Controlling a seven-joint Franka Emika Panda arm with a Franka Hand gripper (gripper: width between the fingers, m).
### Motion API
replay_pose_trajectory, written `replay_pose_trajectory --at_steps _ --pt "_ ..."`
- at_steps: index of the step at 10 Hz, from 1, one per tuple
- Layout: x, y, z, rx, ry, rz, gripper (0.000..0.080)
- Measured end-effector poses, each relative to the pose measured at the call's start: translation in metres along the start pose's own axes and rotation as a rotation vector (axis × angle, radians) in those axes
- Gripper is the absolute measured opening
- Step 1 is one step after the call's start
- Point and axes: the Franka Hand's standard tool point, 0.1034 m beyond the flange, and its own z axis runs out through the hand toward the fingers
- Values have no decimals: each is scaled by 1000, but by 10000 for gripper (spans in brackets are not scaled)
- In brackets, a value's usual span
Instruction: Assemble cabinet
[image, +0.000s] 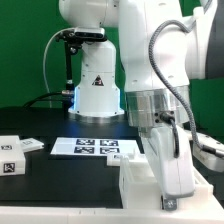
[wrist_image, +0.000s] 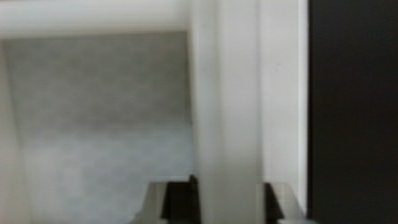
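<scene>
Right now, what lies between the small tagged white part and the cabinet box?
In the exterior view, the marker board lies on the dark table between the small part and the cabinet.

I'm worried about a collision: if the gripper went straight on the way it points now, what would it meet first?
The white panel: it sits between the fingers of the gripper, seemingly clamped. The gripper points down into the cabinet; the depth below it is unclear.
</scene>
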Motion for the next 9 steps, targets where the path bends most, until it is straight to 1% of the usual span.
replay_pose_trajectory --at_steps 6,7,8,9 --pt "1 0 1 4 28 -2 94" --pt "1 5 1 -13 24 0 204" --pt "0 10 0 -32 20 1 346" --pt "0 4 -4 -20 16 -11 482"
